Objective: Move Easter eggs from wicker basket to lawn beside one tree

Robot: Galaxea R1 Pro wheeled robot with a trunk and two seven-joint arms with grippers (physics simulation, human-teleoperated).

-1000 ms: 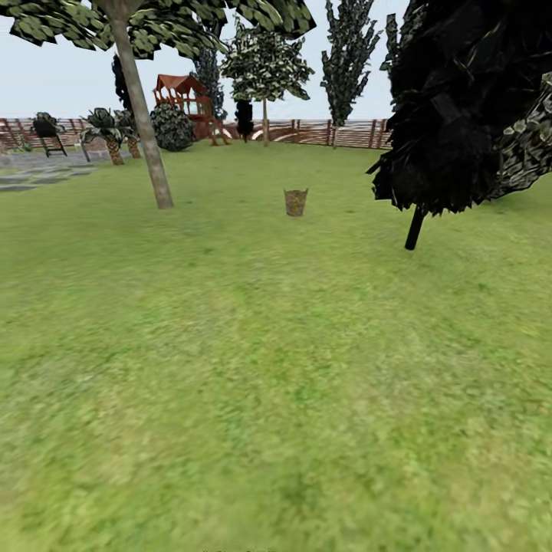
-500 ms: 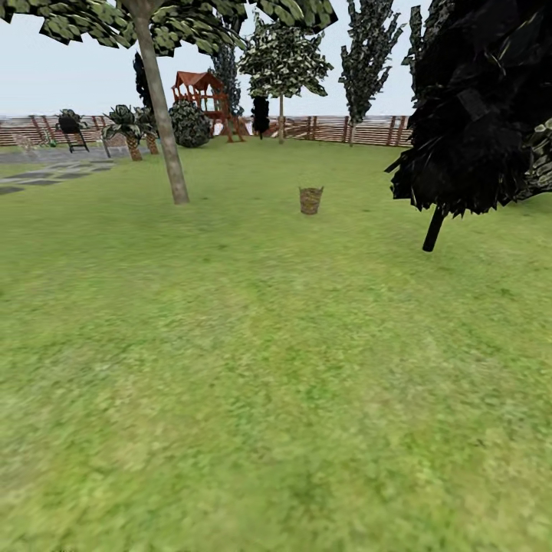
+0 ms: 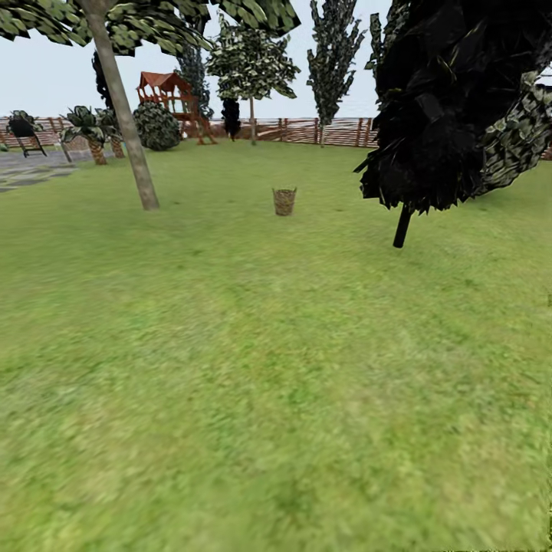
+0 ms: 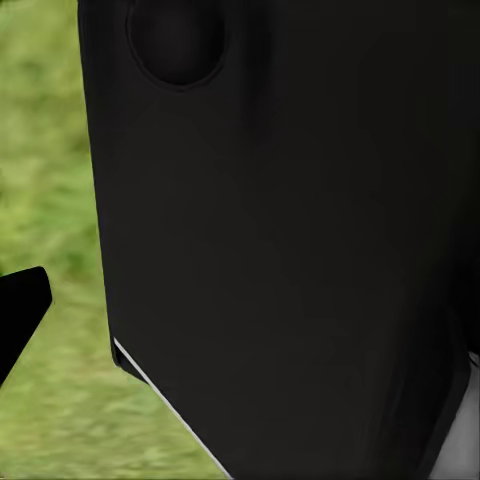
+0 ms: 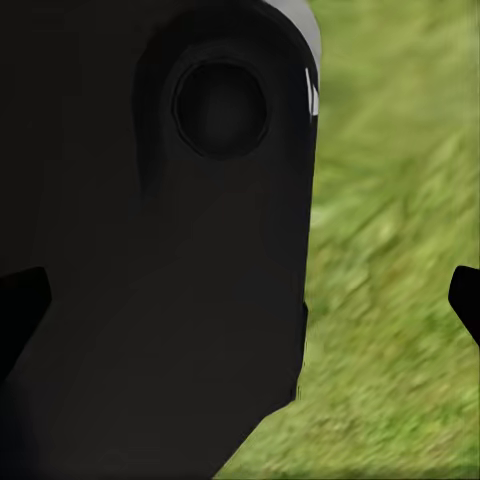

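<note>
The wicker basket [image 3: 284,201] stands small and far off on the lawn [image 3: 253,368], near the middle of the head view. The Easter eggs are hidden; at this distance the basket's inside cannot be made out. A tall grey-beige tree [image 3: 123,115] rises left of the basket, a few basket widths away. In the left wrist view, one dark fingertip [image 4: 20,310] of my left gripper [image 4: 240,310] shows over grass. My right gripper [image 5: 240,300] has its fingertips [image 5: 20,300] wide apart, nothing between them.
A dark leafy tree [image 3: 452,100] on a thin black trunk [image 3: 401,226] stands right of the basket. A wooden fence [image 3: 322,130], a red play structure [image 3: 169,96], shrubs and a grey stone path [image 3: 31,172] lie at the back. Black robot body [image 4: 290,240] blocks the wrist views.
The whole head picture swung right, then back left, so the camera turned. The basket and trees kept their places on the lawn.
</note>
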